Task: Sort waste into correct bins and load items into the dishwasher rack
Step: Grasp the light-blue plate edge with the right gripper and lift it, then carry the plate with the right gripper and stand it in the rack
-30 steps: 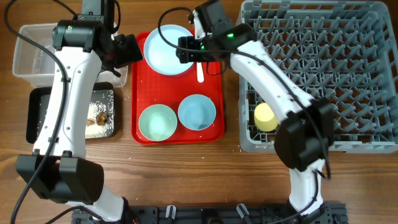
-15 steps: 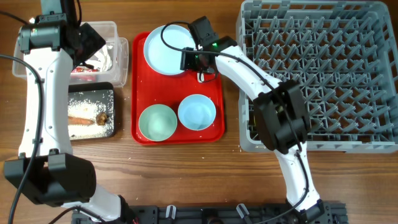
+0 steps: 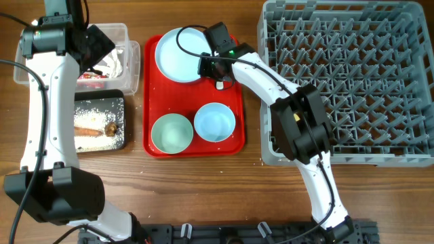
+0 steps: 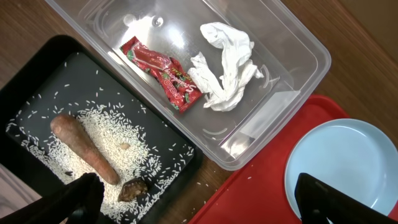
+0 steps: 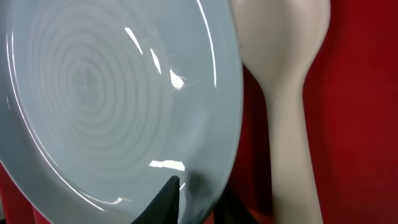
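Observation:
My right gripper (image 3: 211,68) is shut on the near rim of the pale blue plate (image 3: 180,54), one finger on top and one beneath (image 5: 202,186). The white spoon (image 5: 280,74) lies beside the plate. My left gripper (image 4: 199,199) hangs open and empty over the clear tub (image 4: 317,56) beside the black tray (image 4: 37,81). The tub holds a red wrapper (image 4: 161,71) and a white tissue (image 4: 227,68). The tray holds a carrot (image 4: 84,149), a dark lump (image 4: 132,190) and rice (image 4: 124,140). The grey rack (image 3: 346,74) stands at the right.
A mint bowl (image 3: 171,133) and a pale blue bowl (image 3: 215,122) sit upright on the front half of the red tray (image 3: 230,146). The right arm reaches across the rack's left front corner. A few rice grains lie on the wood.
My left arm has swung back from the red tray to above the tub. My right gripper has slid to the plate's rim and closed on it.

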Controlling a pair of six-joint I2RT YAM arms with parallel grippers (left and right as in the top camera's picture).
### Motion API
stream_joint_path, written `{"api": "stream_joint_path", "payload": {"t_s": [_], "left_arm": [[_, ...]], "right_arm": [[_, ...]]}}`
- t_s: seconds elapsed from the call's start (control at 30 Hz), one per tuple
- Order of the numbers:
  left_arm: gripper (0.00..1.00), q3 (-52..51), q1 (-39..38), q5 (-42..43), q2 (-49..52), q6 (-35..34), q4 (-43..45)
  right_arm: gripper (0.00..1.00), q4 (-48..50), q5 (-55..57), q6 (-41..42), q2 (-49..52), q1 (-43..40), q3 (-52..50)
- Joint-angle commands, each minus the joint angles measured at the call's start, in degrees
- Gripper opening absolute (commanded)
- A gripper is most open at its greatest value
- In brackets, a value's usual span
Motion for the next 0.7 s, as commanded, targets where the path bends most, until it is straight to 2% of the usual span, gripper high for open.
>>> {"api": "stream_joint_path", "payload": {"t_s": [0.0,0.07,0.2,0.43,0.53,0.67], "left_arm": [[1.0,1.0,0.1,-0.8,0.2,-0.6,0.2],[1.0,1.0,0.1,-0.7,0.2,-0.6,0.2],[1.0,1.0,0.1,-0.7,0.2,-0.6,0.2],[1.0,1.0,0.1,-0.7,0.2,-0.6,0.2],[1.0,1.0,0.1,-0.7,0.2,-0.6,0.2],[1.0,1.0,0.1,-0.7,0.2,-0.6,0.2]], "right_arm": [[0.1,-1.4,0.4,0.2,2.5,0.4,0.5],[0.04,-1.4,-0.7,0.0,2.5,0.3,0.5],[0.04,-1.4,-4.3,-0.3,2.4,0.3,0.5],[0.04,-4.0,-4.6,-10.8,-3.1,-0.2,3.2],[0.04,-6.5,0.9,-14.3,-10.6,-0.7,3.3],[0.04,-11.0,13.5,-16.8,-22.6,-3.1,3.3]]}}
